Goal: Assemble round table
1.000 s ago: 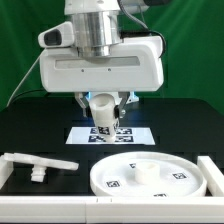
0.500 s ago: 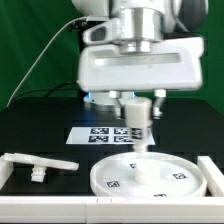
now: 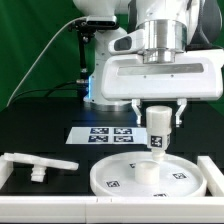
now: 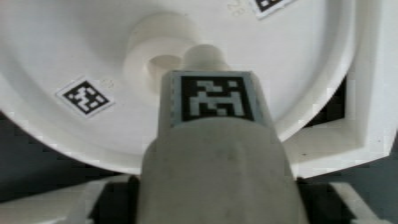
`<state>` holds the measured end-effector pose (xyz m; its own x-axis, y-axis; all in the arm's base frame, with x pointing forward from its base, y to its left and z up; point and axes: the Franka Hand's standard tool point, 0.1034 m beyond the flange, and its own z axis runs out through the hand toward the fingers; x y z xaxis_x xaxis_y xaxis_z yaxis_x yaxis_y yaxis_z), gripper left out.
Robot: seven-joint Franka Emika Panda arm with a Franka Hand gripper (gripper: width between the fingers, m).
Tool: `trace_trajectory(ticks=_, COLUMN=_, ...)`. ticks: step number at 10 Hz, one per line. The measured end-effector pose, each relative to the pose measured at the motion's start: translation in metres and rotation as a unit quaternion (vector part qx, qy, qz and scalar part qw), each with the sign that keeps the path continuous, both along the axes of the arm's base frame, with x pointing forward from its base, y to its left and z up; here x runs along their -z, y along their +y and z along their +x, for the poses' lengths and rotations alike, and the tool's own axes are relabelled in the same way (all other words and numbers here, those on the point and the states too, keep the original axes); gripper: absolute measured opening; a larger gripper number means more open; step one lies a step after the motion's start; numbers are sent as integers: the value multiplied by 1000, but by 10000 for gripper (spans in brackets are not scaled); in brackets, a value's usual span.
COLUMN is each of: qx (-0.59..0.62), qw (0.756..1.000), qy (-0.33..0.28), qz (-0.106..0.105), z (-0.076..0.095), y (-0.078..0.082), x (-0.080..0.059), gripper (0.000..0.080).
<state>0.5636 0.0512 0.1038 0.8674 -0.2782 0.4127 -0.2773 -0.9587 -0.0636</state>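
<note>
The large round rimmed disc (image 3: 148, 176) lies flat at the front of the table, with small square tags and a raised hub (image 3: 146, 172) in its middle. My gripper (image 3: 158, 118) is shut on the short cylindrical leg (image 3: 157, 131) and holds it upright, its lower end just above the disc, a little to the exterior view's right of the hub. In the wrist view the leg (image 4: 210, 140) with its tag fills the middle, over the disc (image 4: 98, 60) and close to the hub (image 4: 173, 52). The T-shaped foot piece (image 3: 38, 164) lies at the front on the exterior view's left.
The marker board (image 3: 108, 135) lies flat behind the disc. A white bracket (image 3: 214, 170) stands at the disc's edge on the exterior view's right. A green backdrop closes the rear.
My gripper has carried the leg from above the marker board toward the exterior view's right and forward, and now holds it over the disc by the hub.
</note>
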Motion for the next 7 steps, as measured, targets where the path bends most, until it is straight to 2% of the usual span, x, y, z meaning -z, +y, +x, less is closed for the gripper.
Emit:
trace_trajectory(ticks=2, qx=-6, qw=1000, qy=1, qz=-6, z=0, y=-4, x=1, gripper=407)
trace_trajectory(ticks=7, qx=-10, qw=1000, qy=0, qz=-19, z=1, y=-11, x=15, gripper=407)
